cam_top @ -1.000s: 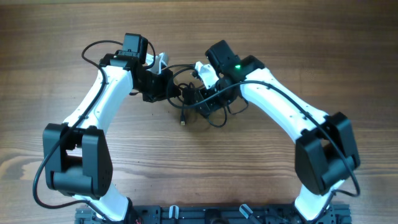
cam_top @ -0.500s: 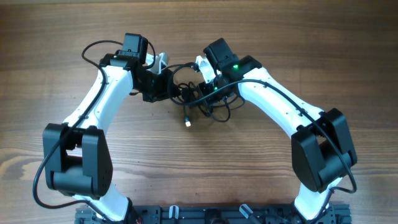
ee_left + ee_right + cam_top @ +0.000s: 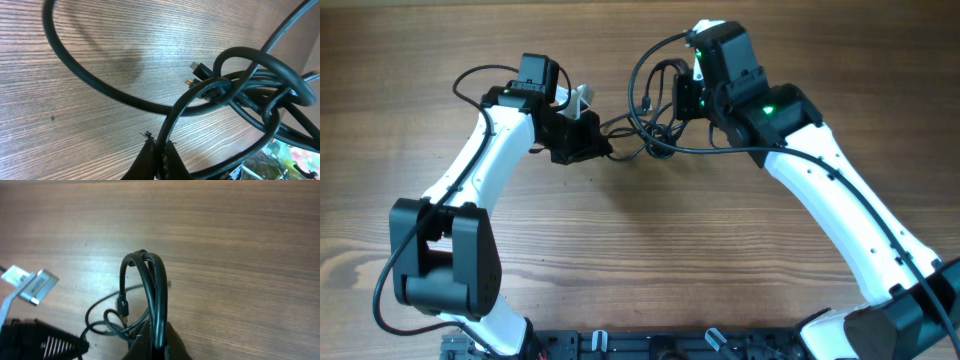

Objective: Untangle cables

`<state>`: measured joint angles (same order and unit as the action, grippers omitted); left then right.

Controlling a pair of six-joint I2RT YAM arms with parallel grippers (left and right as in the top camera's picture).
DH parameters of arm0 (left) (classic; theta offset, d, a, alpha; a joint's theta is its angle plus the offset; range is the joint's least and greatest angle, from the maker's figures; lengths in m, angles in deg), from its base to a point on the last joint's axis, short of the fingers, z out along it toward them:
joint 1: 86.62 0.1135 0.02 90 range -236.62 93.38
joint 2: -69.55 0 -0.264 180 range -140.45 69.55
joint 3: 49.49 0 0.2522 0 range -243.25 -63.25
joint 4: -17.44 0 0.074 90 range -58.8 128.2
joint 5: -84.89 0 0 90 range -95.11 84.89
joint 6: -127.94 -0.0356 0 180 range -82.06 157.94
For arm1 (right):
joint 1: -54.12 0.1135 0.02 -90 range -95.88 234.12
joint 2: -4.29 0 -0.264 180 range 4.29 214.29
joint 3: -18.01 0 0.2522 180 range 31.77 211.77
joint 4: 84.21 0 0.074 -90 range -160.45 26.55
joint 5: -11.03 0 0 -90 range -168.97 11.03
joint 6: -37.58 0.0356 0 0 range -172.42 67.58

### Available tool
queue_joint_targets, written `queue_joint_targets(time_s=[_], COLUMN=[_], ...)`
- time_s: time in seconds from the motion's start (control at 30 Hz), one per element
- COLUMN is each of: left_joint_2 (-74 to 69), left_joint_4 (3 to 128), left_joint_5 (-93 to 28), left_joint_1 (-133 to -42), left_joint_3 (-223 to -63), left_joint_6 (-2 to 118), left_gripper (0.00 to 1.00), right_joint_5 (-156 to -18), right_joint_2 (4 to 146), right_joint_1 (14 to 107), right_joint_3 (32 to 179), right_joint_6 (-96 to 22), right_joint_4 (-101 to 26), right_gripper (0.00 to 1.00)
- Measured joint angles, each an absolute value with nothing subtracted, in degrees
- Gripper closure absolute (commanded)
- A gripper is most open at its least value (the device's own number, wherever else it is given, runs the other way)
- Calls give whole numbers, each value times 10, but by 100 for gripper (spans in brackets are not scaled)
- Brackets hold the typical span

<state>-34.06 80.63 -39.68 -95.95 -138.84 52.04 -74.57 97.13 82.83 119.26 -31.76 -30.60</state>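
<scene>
The cables (image 3: pixel 653 137) are a bunch of thin black cords strung between my two grippers at the far middle of the table. My left gripper (image 3: pixel 607 150) is shut on one cord; in the left wrist view that cord (image 3: pixel 172 125) rises from my gripper (image 3: pixel 160 159) to a knot (image 3: pixel 220 90) with a small plug (image 3: pixel 197 70) beside it. My right gripper (image 3: pixel 672 100) is lifted and shut on a doubled loop (image 3: pixel 152 280) that arches over my gripper (image 3: pixel 159 340). A gold-tipped plug (image 3: pixel 122 305) hangs beside the loop.
The wooden table (image 3: pixel 640 260) lies under both arms. Thicker black wires (image 3: pixel 470 80) run along the left arm. A white and grey part on the left gripper (image 3: pixel 30 285) shows in the right wrist view, close to the hanging cords.
My right gripper closed on the cable loop and swung up and toward the far side, lifting the tangle and its dangling plug off the table. The left arm stayed put.
</scene>
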Motion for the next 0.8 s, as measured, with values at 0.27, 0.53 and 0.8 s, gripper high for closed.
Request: queue_joint_targets(time_s=[0.27,0.53,0.8], left_joint_2=[-341,-331,-329], left_joint_4=[806,805,807], left_joint_5=[-402,-467,-459], left_joint_1=[-960,-973,-975], left_joint_3=[-1388,-1393,-1393], left_joint_6=[521,520,520], left_gripper=[96,96,96], right_joint_5=[-749,-695,-646], right_joint_2=[917,785,791], right_joint_1=[829,836,836], right_joint_3=[1192,1190,1184], right_joint_6=[-279,-207,-176], right_joint_4=[-320,-227,-161], right_gripper=[96,96,96])
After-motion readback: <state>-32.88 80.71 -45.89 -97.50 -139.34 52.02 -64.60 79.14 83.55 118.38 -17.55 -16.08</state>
